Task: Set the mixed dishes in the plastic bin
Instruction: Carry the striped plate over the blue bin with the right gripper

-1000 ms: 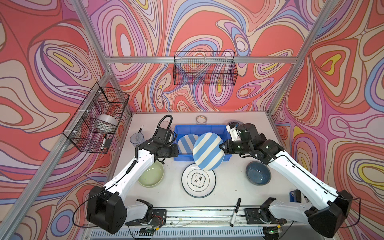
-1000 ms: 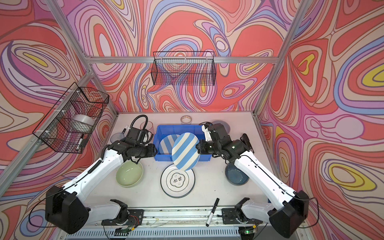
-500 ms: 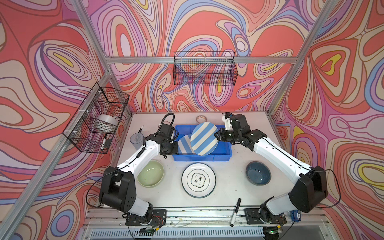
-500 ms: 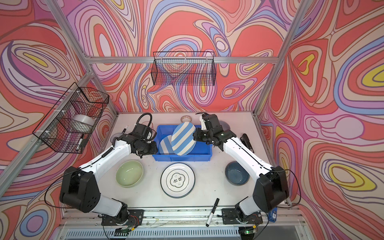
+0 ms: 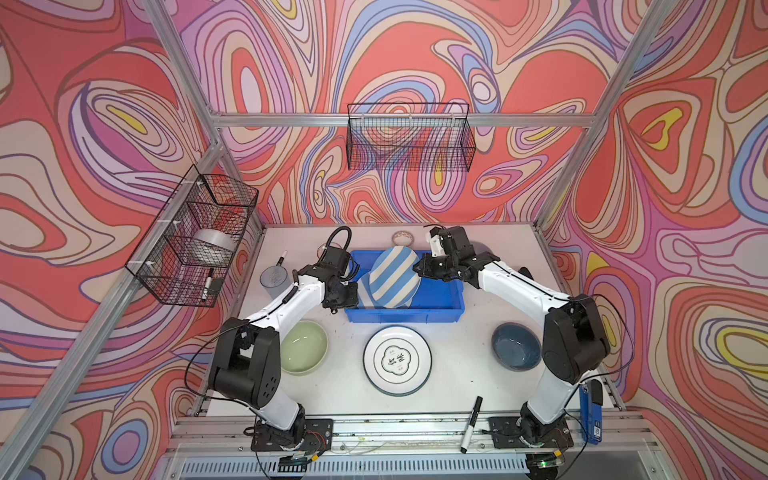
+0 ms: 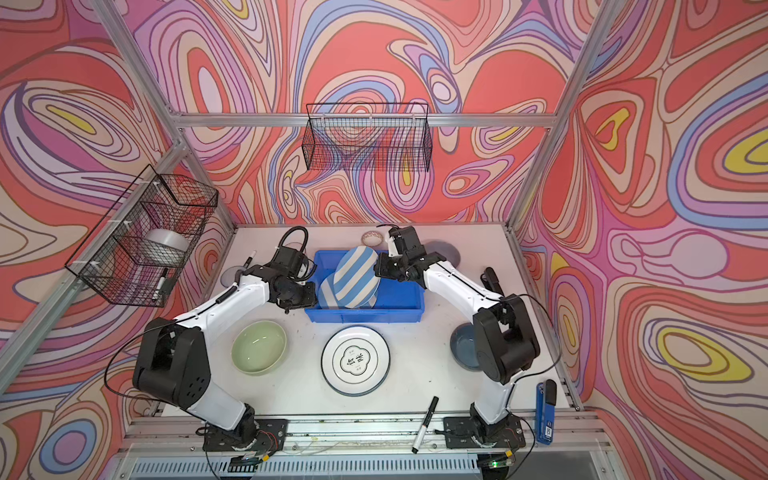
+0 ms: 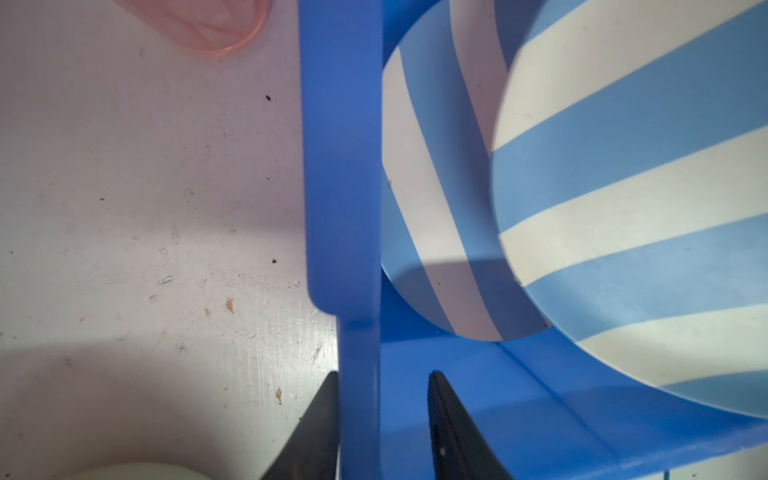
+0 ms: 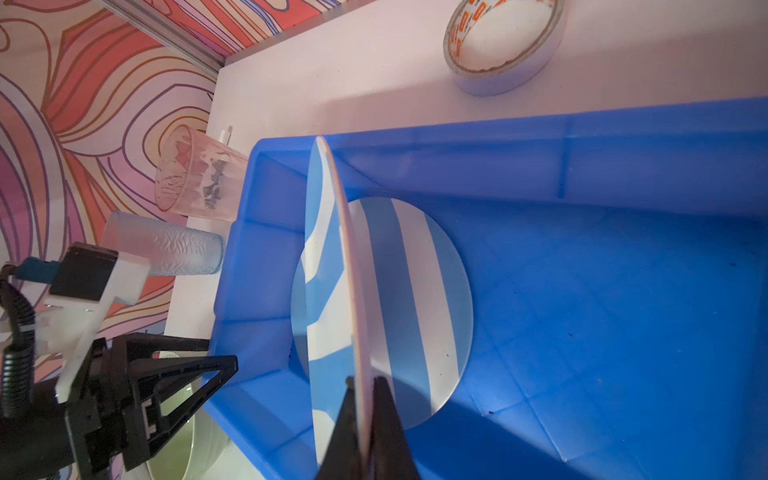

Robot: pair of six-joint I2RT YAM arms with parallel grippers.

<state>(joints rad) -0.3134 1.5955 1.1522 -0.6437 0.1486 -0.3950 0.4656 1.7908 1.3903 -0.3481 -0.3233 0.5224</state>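
Striped plate (image 8: pixel 328 249) stands tilted ahead of my right gripper (image 8: pixel 361 380), which is clamped on its rim, with the plastic bin (image 8: pixel 623 332) directly beneath; my left gripper (image 7: pixel 382 374) straddles the bin's wall, jaws apart.

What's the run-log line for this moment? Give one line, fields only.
left pincer: open, straddling plastic bin wall | right pincer: shut on striped plate, tilted over bin | second striped plate: flat in bin

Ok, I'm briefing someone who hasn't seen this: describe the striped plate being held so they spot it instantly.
On the white table, find the blue bin at the middle back. Over it the held plate is tilted on edge, rim pinched by the right gripper. The other striped plate lies flat on the bin floor instead.
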